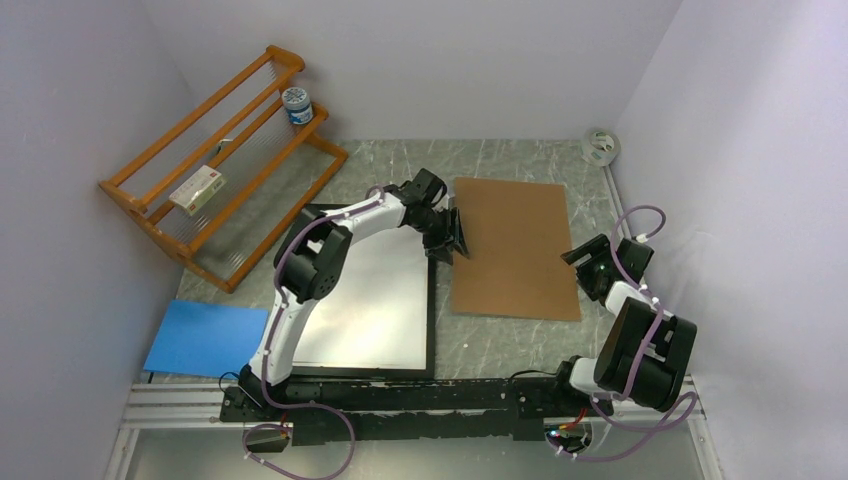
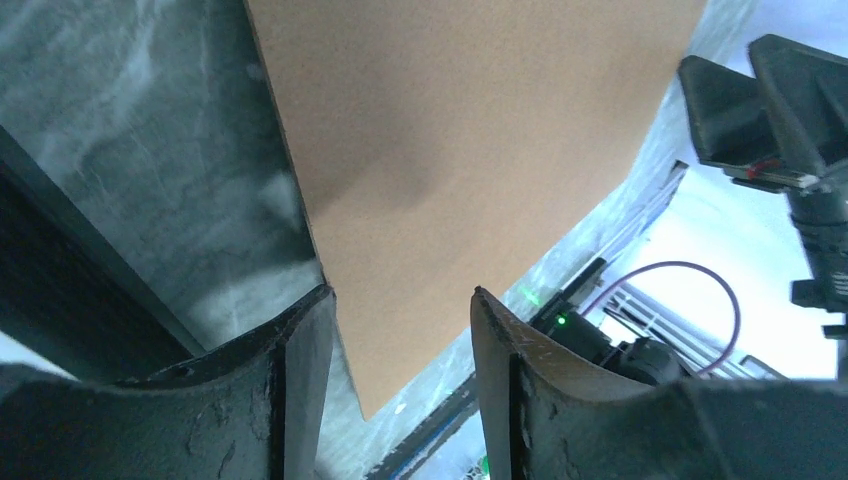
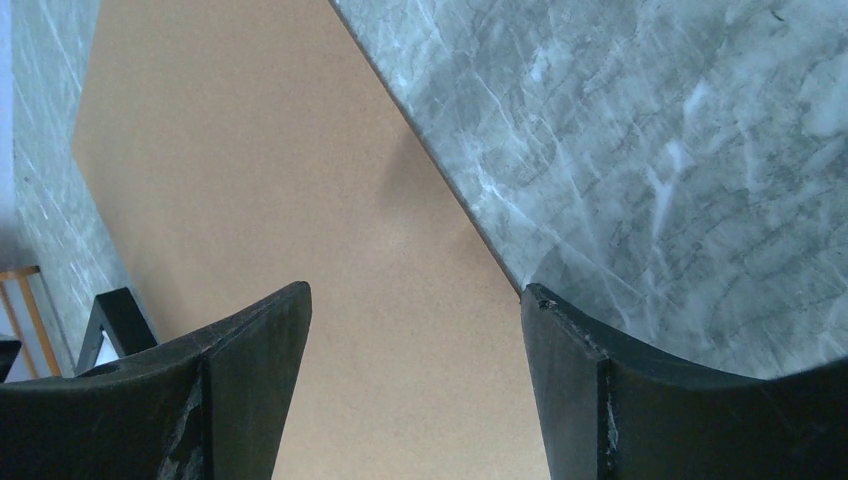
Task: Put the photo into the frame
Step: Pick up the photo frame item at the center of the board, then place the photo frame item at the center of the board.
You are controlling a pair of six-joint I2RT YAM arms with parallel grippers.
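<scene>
The photo [image 1: 370, 300] seemed to lie white side up inside the frame [image 1: 432, 300] on the table [image 1: 500, 345], though I couldn't confirm it. I judged it light and bendy, wanting a gentle edge pinch. Left fingers [image 2: 290, 400] and right fingers [image 3: 250, 380] hung spread, empty, over the cardboard [image 1: 515, 250]

Strip of bare table [image 1: 445, 330] between frame [image 1: 432, 320] right rail and cardboard board [image 1: 515, 250]: narrow, left gripper [image 1: 458, 240] over its far end, jaws apart. Left arm [image 1: 300, 290] crosses above the frame. Right of board: thin strip to wall [image 1: 720, 200], right gripper [image 1: 574, 257] over board's right edge. Behind the board, bare table reaches to the tape roll [image 1: 601, 147] in the far-right corner. Rack [image 1: 230, 160] blocks far-left; blue sheet [image 1: 205, 337] flat, near-left
</scene>
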